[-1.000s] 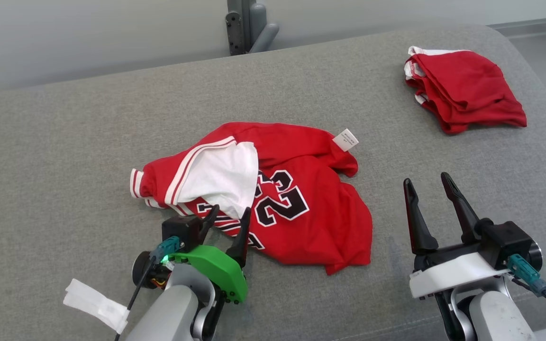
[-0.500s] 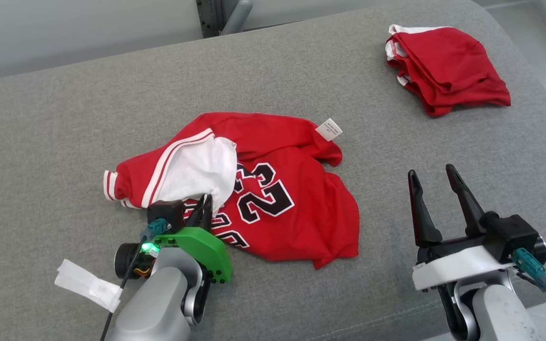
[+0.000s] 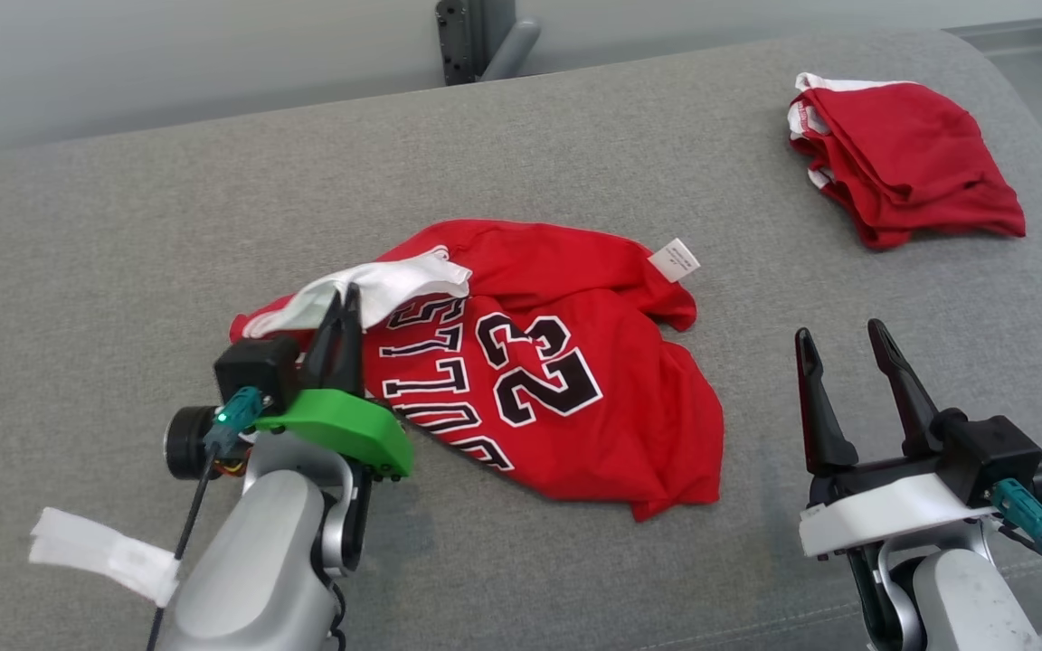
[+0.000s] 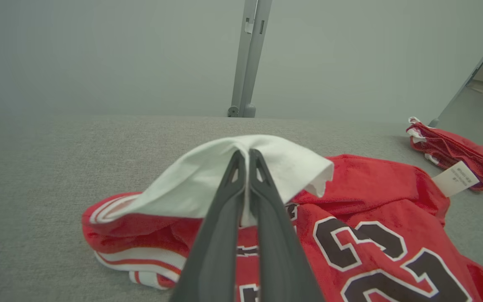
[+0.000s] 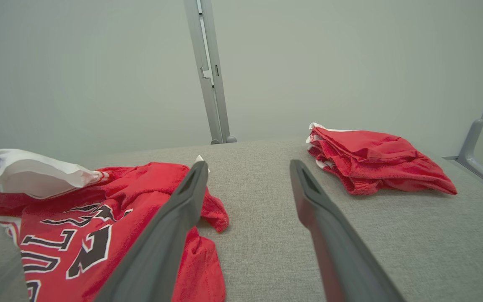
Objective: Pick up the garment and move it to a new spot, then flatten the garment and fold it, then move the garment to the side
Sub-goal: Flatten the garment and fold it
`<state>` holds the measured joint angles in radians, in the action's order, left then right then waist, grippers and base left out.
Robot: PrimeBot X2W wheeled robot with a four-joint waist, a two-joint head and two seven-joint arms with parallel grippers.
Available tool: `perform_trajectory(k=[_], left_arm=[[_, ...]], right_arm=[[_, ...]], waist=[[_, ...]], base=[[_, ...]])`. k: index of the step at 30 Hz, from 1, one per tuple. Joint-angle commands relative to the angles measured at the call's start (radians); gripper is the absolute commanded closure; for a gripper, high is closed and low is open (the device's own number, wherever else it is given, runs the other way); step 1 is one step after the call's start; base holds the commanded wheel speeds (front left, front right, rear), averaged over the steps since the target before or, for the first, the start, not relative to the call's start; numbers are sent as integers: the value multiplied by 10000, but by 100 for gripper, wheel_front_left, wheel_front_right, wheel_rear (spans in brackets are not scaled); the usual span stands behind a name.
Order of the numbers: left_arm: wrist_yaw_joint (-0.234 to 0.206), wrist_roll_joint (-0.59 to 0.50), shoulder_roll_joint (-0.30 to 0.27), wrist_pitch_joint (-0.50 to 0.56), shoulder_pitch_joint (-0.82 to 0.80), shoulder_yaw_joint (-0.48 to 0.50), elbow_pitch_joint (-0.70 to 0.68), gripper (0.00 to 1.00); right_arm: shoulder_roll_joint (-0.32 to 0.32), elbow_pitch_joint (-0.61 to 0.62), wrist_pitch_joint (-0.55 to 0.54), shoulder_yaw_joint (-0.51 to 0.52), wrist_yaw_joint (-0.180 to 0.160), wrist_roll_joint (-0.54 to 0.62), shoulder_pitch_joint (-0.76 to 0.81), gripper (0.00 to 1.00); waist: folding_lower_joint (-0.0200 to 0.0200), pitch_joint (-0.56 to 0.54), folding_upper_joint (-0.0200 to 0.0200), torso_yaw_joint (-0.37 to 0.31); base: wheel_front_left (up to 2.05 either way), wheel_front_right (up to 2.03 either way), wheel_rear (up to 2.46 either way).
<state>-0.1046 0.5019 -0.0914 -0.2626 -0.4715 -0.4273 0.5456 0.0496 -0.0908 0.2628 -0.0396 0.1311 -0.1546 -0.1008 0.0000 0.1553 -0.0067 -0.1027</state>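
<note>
Garment (image 3: 557,380): red jersey, number 23 facing up, crumpled at centre of grey cushion (image 3: 168,226); its 10 o'clock corner is raised off the cushion, the rest lies on it.
White fold (image 3: 394,280): pale inner layer of the jersey at that raised corner; in left wrist view it drapes over the fingertips.
Tag (image 3: 675,259): white, sticking out at jersey's 1 o'clock edge.
Left gripper (image 3: 345,303): at jersey's 9 o'clock side; fingers pressed together, clenched on the white fold.
Right gripper (image 3: 838,328): at 4 o'clock from jersey, apart from it; fingers spread, nothing between them; bare cushion shows between them in right wrist view.
Folded pile (image 3: 905,172): second red cloth with white trim, at 2 o'clock from jersey, well apart, near cushion's far right edge.
Tape flag (image 3: 96,556): white strip beside left forearm, at 8 o'clock in head view.
Post (image 3: 476,36): grey metal upright behind cushion, at 12 o'clock.
</note>
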Motion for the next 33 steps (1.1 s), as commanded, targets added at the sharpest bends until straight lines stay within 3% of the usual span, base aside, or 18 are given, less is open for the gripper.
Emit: perform_trajectory(k=[1,8,14,24,33], left_arm=[[-60,-127,-123,-26,206,177,-300,100],[-330,-719,-702,-14,1667,1639,-2663,100],[-607,-630,-1016,-15,3275,2854,-3659,100],[-620,-436,-696,-16,4737,3571,-2922,100],[-279,-481,-281,-16,4975,3922,-1273,100]], right_arm=[[18,9,25,22,-7,51,111,0],[20,-53,25,-2,-7,21,266,0],[21,-108,25,10,-7,80,323,0],[20,-342,25,52,-7,234,368,0],[20,-937,25,18,-7,243,188,0]], waist=[[0,-229,67,294],[0,-546,67,863],[0,-611,67,1070],[0,-581,67,1027],[0,-540,67,1091]], base=[[0,0,0],[0,0,0],[0,0,0],[0,0,0],[0,0,0]])
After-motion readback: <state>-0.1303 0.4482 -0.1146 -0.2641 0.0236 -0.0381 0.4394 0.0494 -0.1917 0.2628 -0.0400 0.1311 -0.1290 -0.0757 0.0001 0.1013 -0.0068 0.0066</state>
